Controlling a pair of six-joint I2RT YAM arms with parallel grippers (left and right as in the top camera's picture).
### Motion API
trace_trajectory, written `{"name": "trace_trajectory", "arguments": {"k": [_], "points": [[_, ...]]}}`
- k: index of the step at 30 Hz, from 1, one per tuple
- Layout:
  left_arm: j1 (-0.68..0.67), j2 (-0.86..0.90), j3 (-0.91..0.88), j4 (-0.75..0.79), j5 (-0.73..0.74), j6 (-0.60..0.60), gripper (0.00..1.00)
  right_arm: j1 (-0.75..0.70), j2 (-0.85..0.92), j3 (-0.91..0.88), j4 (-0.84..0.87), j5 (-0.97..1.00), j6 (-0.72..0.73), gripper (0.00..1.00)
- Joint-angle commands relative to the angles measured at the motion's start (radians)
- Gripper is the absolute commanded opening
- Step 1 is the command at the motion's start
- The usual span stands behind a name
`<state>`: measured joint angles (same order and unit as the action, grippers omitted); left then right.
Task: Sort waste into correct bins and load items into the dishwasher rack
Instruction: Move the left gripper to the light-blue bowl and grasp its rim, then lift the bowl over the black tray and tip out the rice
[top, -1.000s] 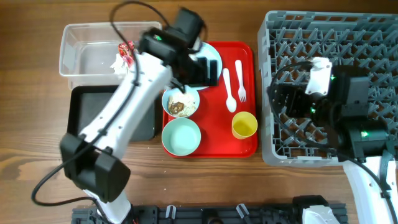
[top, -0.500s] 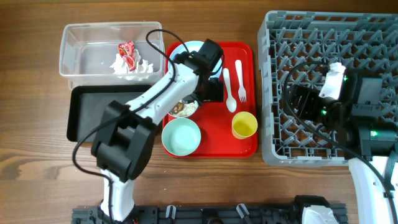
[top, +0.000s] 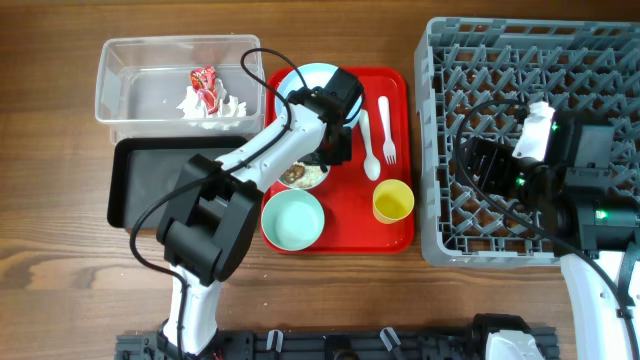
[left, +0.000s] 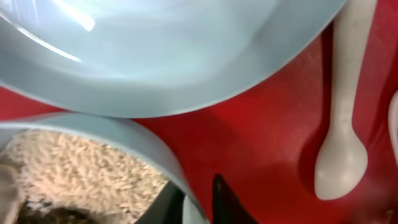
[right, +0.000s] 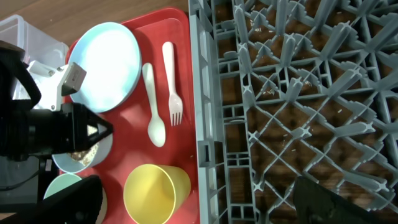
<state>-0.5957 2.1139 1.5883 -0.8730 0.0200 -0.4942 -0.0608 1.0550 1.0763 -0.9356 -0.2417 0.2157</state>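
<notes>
Only the first part of the job looks done. The crumpled wrapper (top: 204, 82) and white tissue (top: 215, 108) lie in the clear tub (top: 101, 78) at the upper left of the overhead view. The black tray (top: 150, 190) just below it appears to hold nothing. The dishwasher rack (top: 480, 60) on the right carries no dishes.

Everything to be loaded sits on the red tray (top: 350, 222) in the middle of the bench (top: 60, 260):
- the plate (top: 300, 80) at the top;
- the food bowl (top: 298, 176), with rice-like crumbs and brown scraps, just below it;
- the empty bowl (top: 292, 218) at the lower left;
- the yellow cup (top: 393, 200) at the lower right;
- the spoon (top: 368, 145) and fork (top: 386, 130), side by side, at the upper right.

The left pincer (left: 193, 202) pinches the food bowl's right-hand rim, one finger inside and one outside. Tipping those scraps into a bin therefore seems to be the step in hand. The right pincer (right: 196, 186) hangs spread wide over the rack's left part, gripping nothing. The scraps and all six items remain to be dealt with.
</notes>
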Motion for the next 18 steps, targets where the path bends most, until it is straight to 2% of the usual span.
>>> {"name": "trace_trajectory", "arguments": {"k": [1, 6, 9, 14, 18], "points": [[-0.005, 0.014, -0.005, 0.001, -0.007, 0.003, 0.04, -0.003, 0.004, 0.022, 0.000, 0.013, -0.006, 1.00], [-0.003, 0.005, 0.001, -0.033, 0.114, 0.003, 0.04, -0.003, 0.004, 0.022, 0.000, 0.014, -0.006, 1.00], [0.008, -0.023, 0.047, -0.104, 0.173, 0.016, 0.04, -0.003, 0.004, 0.022, 0.000, 0.014, -0.006, 1.00], [0.046, -0.100, 0.150, -0.225, 0.193, 0.019, 0.04, -0.003, 0.006, 0.022, 0.000, 0.013, -0.006, 1.00], [0.103, -0.190, 0.211, -0.327, 0.197, 0.071, 0.04, -0.003, 0.013, 0.022, -0.002, 0.013, -0.006, 1.00]]}}
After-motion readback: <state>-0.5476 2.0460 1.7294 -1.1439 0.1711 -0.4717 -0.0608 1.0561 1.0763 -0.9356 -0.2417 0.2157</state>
